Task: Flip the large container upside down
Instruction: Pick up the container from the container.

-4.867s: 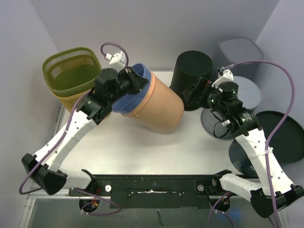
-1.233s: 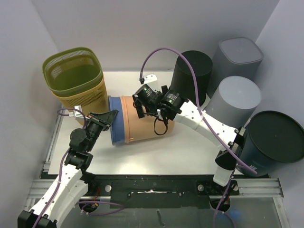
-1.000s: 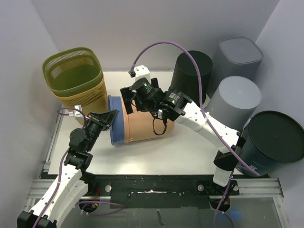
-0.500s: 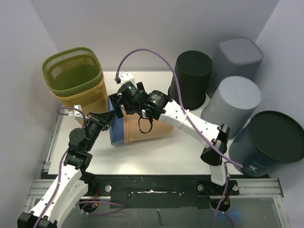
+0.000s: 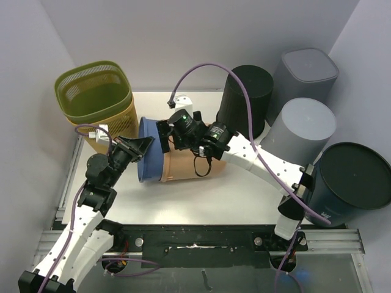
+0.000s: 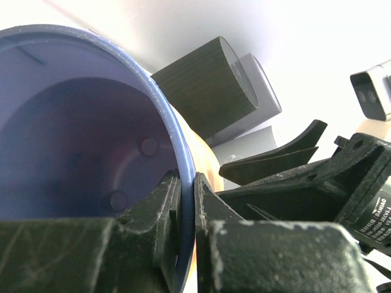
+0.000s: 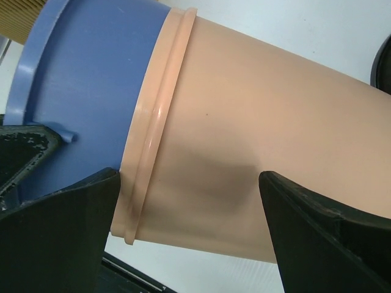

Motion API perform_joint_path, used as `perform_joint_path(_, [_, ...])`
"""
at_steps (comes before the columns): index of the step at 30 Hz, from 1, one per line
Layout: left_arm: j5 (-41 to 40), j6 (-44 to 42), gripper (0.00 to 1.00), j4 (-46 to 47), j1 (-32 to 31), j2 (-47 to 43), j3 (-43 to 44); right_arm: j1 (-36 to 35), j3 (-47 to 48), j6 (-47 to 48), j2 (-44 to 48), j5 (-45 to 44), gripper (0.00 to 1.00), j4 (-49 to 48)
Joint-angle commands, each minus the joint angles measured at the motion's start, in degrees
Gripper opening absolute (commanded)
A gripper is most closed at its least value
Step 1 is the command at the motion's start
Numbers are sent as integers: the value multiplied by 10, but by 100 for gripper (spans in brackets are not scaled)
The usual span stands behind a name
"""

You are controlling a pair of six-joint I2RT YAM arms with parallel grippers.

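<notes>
The large container lies on its side, mouth to the left, a blue bin nested inside a peach one. My left gripper (image 5: pixel 144 145) is shut on the blue rim; in the left wrist view its fingers (image 6: pixel 164 204) pinch the thin rim edge (image 6: pixel 185 183) beside the blue inside (image 6: pixel 73 140). My right gripper (image 5: pixel 166 135) hangs open just over the container's upper side near the rim. In the right wrist view its black fingers (image 7: pixel 61 232) stand wide on either side of the peach wall (image 7: pixel 244 140), by the ridge where the blue bin sticks out.
A green basket (image 5: pixel 91 91) nested in a yellow one (image 5: pixel 119 125) stands at the back left, close to the container's mouth. A black bin (image 5: pixel 245 97) stands behind the container. Grey bins (image 5: pixel 308 70) (image 5: pixel 299 128) and a dark bin (image 5: pixel 351 180) fill the right side.
My left gripper has come down and shifted left with the blue rim, lowering the mouth end. My right gripper swung left along the container, then came back a little to the right.
</notes>
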State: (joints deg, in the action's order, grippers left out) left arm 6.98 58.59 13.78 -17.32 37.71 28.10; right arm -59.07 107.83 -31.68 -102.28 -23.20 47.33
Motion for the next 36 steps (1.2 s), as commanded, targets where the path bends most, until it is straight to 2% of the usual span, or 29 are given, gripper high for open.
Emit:
perform_joint_path(1, [30,-47,0,119,1,-5,123,34,-58,-5,25,-46,99,66])
perform_joint_path(9, [67,-100,0,111,1,39,236,54,-77,-11,50,-63,99,76])
perform_joint_path(14, [82,-200,0,28,-3,88,366,69,-91,-14,72,-64,99,66])
perform_joint_path(17, [94,-236,0,8,-3,114,413,78,-104,-16,91,-47,99,52])
perform_joint_path(25, [143,-292,0,12,-3,147,473,106,-155,-47,173,-23,99,30])
perform_joint_path(31, [164,-289,0,26,-3,162,476,133,-227,-76,237,-8,98,24])
perform_joint_path(36, [168,-292,0,22,-4,166,479,134,-226,-83,251,-20,98,41])
